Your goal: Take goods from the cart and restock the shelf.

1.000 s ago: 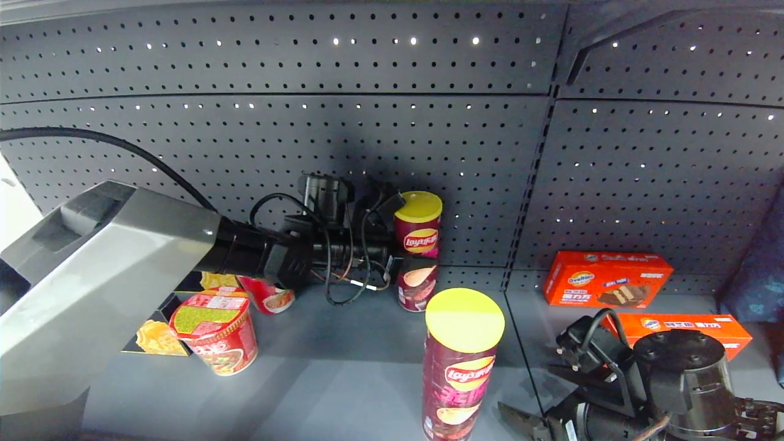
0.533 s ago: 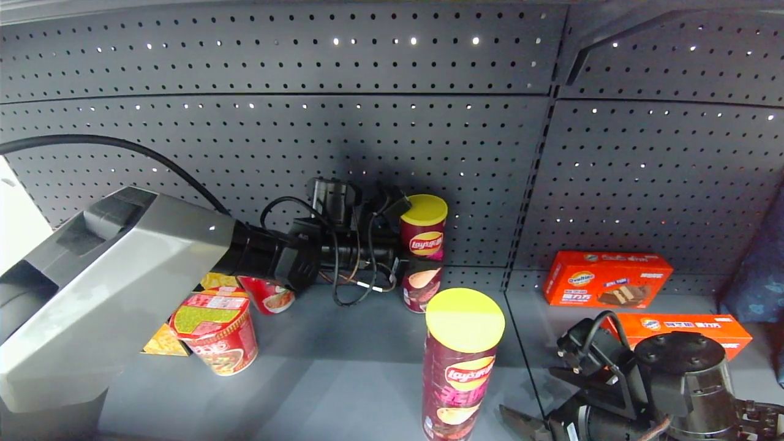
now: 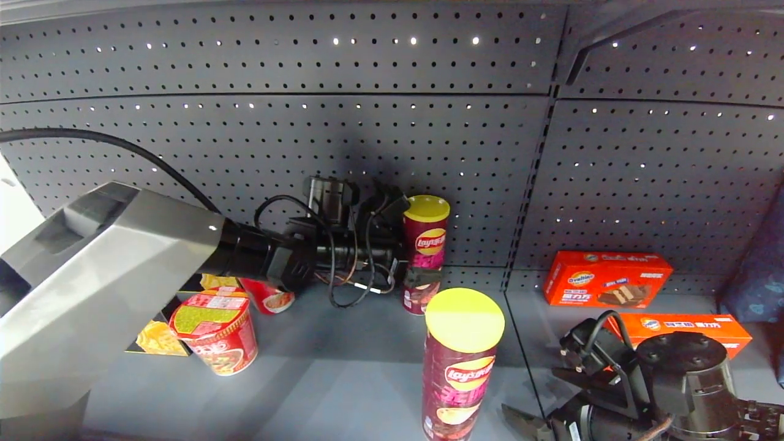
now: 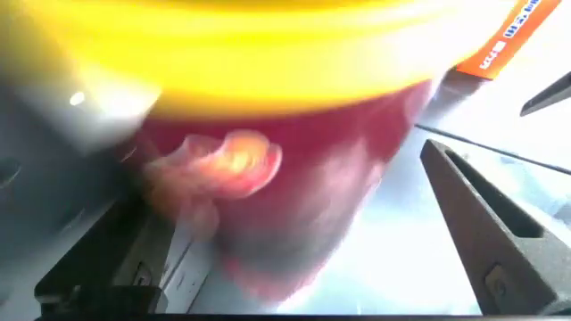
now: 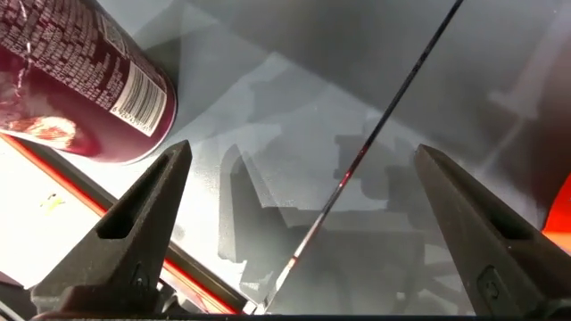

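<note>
Just right of centre in the head view, my left gripper (image 3: 421, 274) comes in from the left, jaws open at the rear chip can (image 3: 427, 236). The can stands upright, long axis vertical, at the back of the shelf (image 3: 343, 361) by the pegboard (image 3: 245, 153). My right gripper (image 5: 302, 152) sits lower right, jaws spread.

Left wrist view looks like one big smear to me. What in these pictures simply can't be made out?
- Left wrist view: the far chip can is too close and blurred, so its label is unreadable.
- Head view: the near chip can loses its base to the bottom edge.
- Head view: the yellow packet sits mostly behind the cup noodle and the left arm.
- Head view: a second cup is half hidden by that arm.
</note>
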Available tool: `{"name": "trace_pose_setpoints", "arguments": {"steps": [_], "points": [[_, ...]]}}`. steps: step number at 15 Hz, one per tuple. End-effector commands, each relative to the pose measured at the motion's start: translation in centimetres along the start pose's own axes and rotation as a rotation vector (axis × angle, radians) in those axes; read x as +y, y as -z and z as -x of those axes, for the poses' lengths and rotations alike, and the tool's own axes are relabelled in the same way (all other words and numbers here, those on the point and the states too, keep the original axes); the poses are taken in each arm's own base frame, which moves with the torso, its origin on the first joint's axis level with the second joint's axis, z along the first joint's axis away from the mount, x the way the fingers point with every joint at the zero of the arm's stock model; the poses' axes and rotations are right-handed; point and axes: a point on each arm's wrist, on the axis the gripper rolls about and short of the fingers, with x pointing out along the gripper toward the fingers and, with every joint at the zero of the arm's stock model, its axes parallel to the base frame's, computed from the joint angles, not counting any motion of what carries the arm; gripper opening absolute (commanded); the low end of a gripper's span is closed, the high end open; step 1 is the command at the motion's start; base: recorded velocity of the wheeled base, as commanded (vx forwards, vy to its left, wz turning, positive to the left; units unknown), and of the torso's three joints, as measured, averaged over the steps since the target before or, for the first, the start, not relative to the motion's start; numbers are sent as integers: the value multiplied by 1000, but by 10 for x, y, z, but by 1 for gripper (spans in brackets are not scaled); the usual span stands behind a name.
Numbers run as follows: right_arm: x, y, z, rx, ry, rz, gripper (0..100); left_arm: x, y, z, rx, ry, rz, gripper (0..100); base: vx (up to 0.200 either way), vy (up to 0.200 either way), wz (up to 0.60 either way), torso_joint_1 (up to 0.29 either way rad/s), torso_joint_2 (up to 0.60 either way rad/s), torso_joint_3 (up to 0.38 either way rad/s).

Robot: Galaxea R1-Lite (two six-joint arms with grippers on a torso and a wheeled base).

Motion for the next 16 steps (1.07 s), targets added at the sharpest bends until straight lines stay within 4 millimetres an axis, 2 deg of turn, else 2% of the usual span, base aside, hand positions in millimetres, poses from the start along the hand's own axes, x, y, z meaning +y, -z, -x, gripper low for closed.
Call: {"name": "trace_pose_setpoints", "arguments": {"steps": [1,4,9,13,16], "points": [[0,0,-2,2,-1,1,100,-15,-14,34,-2,-34,-4,100,0,0,0,0,0,0],[1,-1,-13,22,5,6,100,-34,-13,79,31,-109,22,100,0,0,0,0,0,0],[2,-5,-22,19,24,10,100,-74,-20,126,77,-277,34,100,0,0,0,0,0,0],[5,-11,-24,-1,16,15,100,-104,-20,154,83,-333,26,100,0,0,0,0,0,0],[7,-9,-23,2,8,22,100,-111,-19,163,89,-377,22,100,0,0,0,0,0,0]]}}
